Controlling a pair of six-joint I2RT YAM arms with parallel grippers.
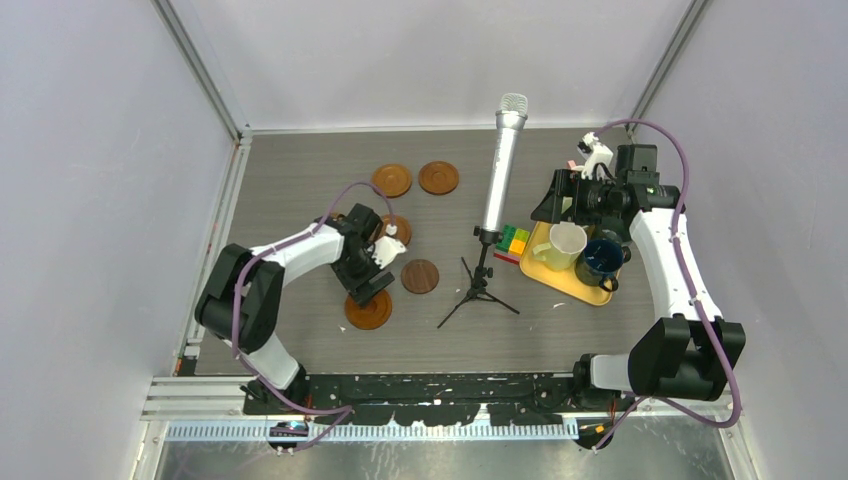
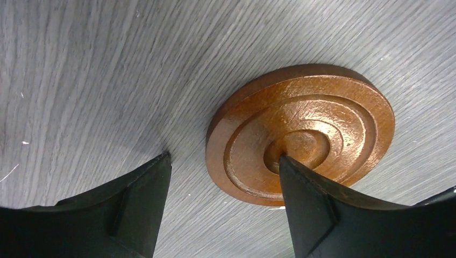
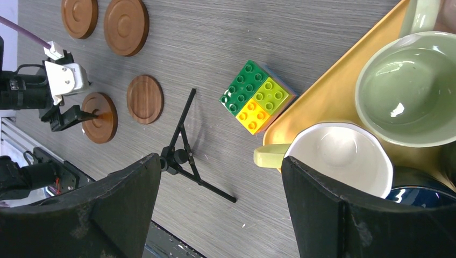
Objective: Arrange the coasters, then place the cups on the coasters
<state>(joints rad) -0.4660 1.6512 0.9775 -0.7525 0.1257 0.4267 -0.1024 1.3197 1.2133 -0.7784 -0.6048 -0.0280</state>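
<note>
left wrist view: left gripper (image 2: 224, 157), jaws apart, straddles the coaster (image 2: 322, 118) rim left of the microphone tripod (image 1: 478, 290), likely to realign it.

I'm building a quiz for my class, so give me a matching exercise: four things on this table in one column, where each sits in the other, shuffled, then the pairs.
Things
1. silver microphone on a black tripod
2. green and yellow toy brick block
3. cream-yellow ceramic mug
4. orange-brown round wooden coaster nearest the arm bases
Places
A. on the yellow rectangular tray
B. under the left gripper
C. on the table by the tray's left edge
D. at the table's middle, on three legs
Pairs: 1-D, 2-C, 3-A, 4-B
</note>
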